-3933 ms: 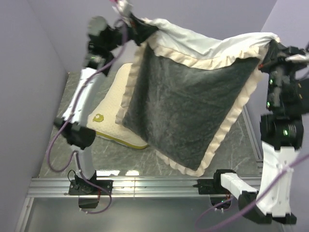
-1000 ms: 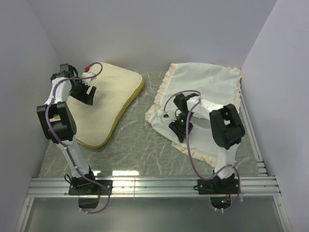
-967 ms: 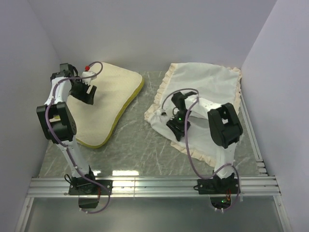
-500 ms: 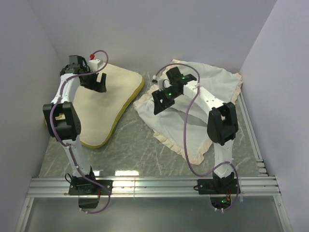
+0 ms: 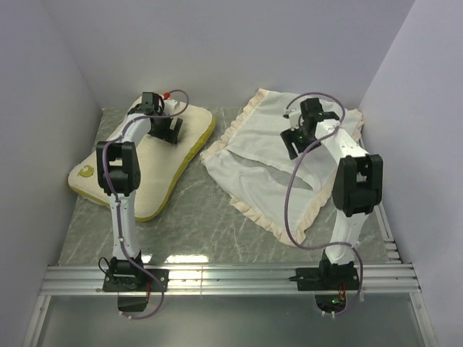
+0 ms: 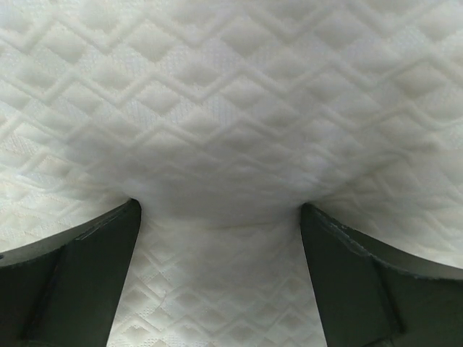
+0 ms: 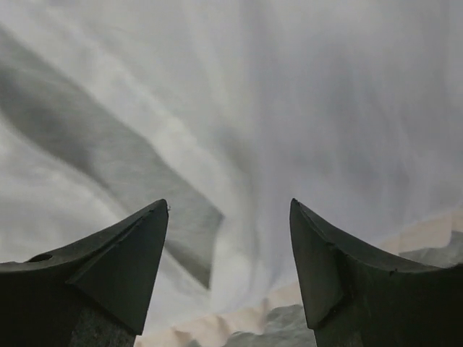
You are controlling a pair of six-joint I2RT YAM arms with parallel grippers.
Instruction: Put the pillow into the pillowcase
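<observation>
The left tool (image 6: 217, 242) stands released, its two dark fingers (image 6: 72, 289) spread wide with the quilted, diamond-dimpled face of the pillow (image 6: 231, 108) filling the gap between them. It is close over that surface, which lies in shadow between the jaws; whether the tips touch it cannot be told. From the top view, the left tool (image 5: 168, 130) sits over the far end of the pillow (image 5: 145, 177), near its rounded far corner.

The right tool (image 7: 228, 238) is also released, jaws apart, pointing down at the white face of the pillowcase (image 7: 304, 108), where an open slit showing the grey inside runs across the cloth. A strip of beige ruffle shows below the tips. In the top view, the right tool (image 5: 293, 143) hangs over the far half of the pillowcase (image 5: 253, 177).

The pillow lies flat on the left side of the grey marbled counter (image 5: 210, 217), its bright yellow edge band facing the middle and a small round yellow mark (image 5: 87, 171) at its near left corner. The pillowcase lies white side up on the right, rumpled, its ruffled trim all round. A bare strip of counter separates the two.
</observation>
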